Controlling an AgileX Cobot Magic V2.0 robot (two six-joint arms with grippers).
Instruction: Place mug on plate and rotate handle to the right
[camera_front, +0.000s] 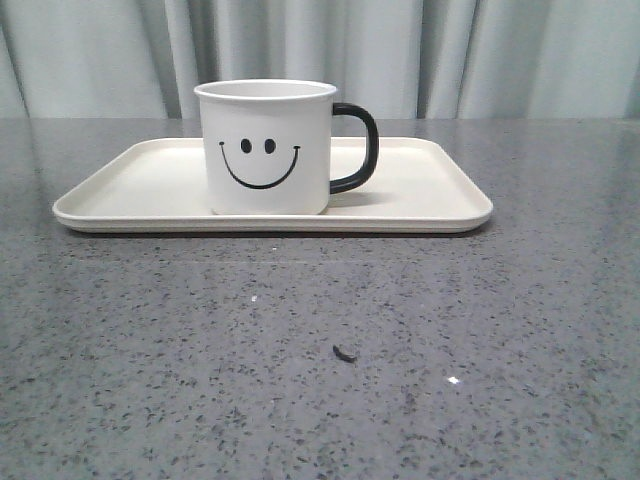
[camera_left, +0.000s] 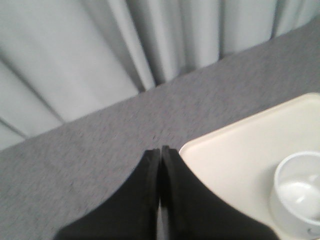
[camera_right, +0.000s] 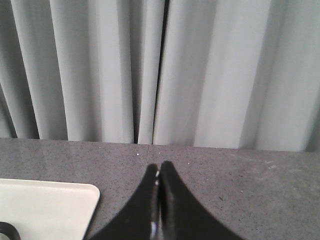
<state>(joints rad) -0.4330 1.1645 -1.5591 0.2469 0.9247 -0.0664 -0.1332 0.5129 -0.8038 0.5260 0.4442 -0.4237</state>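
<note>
A white mug (camera_front: 266, 148) with a black smiley face stands upright on the cream plate (camera_front: 430, 205), left of the plate's middle. Its black handle (camera_front: 358, 148) points to the right in the front view. Neither gripper shows in the front view. In the left wrist view my left gripper (camera_left: 160, 150) is shut and empty, beside a corner of the plate (camera_left: 235, 145), with the mug (camera_left: 299, 192) further along. In the right wrist view my right gripper (camera_right: 159, 165) is shut and empty over the table, beside a plate corner (camera_right: 50, 205); a bit of the handle (camera_right: 7, 230) shows.
The grey speckled table (camera_front: 320, 370) carries a small dark speck (camera_front: 344, 353) in front of the plate. Grey curtains (camera_front: 500, 50) hang behind the table's far edge.
</note>
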